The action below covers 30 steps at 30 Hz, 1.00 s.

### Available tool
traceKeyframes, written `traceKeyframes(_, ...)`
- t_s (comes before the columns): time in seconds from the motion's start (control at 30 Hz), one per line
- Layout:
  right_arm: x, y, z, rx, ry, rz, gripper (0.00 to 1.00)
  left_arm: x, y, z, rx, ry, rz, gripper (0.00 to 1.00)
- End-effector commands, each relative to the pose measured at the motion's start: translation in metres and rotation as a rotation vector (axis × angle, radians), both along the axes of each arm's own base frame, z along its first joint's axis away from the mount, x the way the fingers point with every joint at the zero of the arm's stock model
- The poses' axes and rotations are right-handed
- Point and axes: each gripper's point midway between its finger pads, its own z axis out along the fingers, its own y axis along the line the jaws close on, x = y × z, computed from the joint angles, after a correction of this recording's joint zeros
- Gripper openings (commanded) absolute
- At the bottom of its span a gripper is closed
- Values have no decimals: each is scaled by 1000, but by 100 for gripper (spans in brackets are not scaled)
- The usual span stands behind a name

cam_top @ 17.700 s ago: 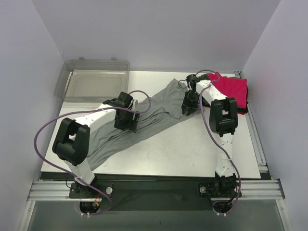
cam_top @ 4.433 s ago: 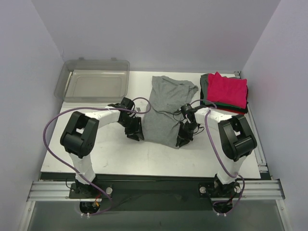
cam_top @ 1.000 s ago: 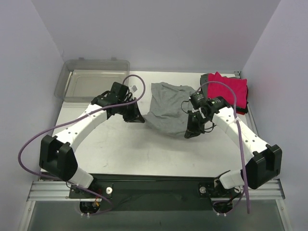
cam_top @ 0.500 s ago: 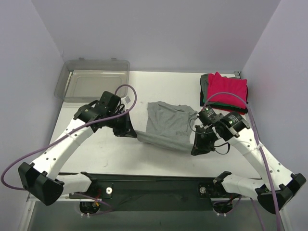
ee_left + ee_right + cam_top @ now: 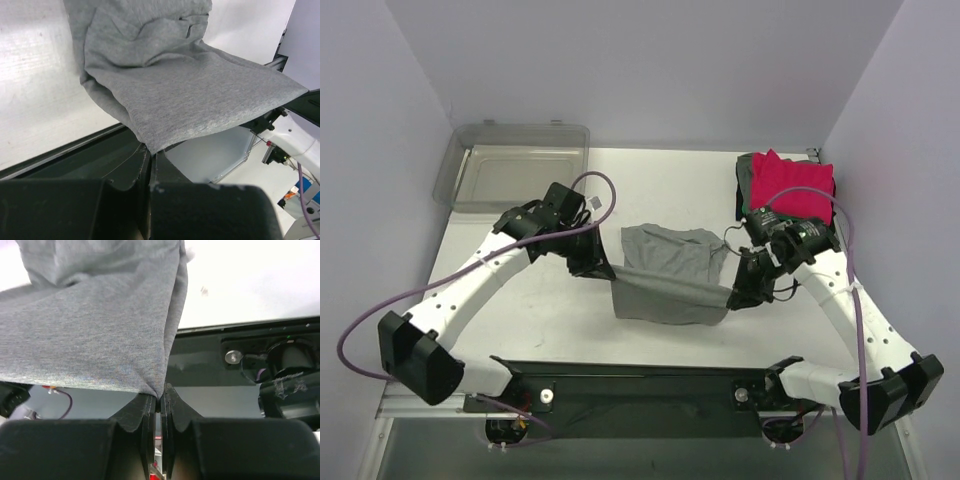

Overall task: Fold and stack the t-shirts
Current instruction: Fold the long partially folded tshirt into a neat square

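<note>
The left gripper (image 5: pixel 601 272) and right gripper (image 5: pixel 734 296) are both clenched on the grey tee (image 5: pixel 670 272), each pinching one corner of the same edge. Both wrist views show the fingers pressed together with cloth nipped at their tips. That edge runs taut from one gripper to the other and is raised off the table (image 5: pixel 550 320). Beyond the fingers the rest of the tee sags down and lies crumpled on the surface. A second ago the pair held the tee farther back, close beside the stack (image 5: pixel 790 190). Since then they have drawn it toward the arm bases, so the stack now sits well behind the right gripper and apart from the cloth. This looks like carrying the raised edge back over the rest of the tee to fold it. It is not folded yet, and laying it on the stack remains to be done.
</note>
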Motion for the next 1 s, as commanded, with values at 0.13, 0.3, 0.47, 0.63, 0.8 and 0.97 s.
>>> traceKeyframes(0.13,38,-20,4,-54,1,31,0,77,-25,24,-102,-119,10,0)
traceKeyframes(0.3,73,-31,-4,-71,29,14,0,107,-36,4,-72,-71,-54,0)
traceKeyframes(0.47,110,-34,-22,-68,66,35,0,130,-41,-11,-64,-33,-64,0)
traceKeyframes(0.63,148,-39,-36,-76,85,43,0,157,-41,-30,-52,-14,-45,0)
traceKeyframes(0.8,174,-40,-58,-71,134,53,0,176,-37,-58,31,22,-41,0)
traceKeyframes(0.97,194,-40,-77,-58,173,53,0,188,-34,-73,53,47,-18,0)
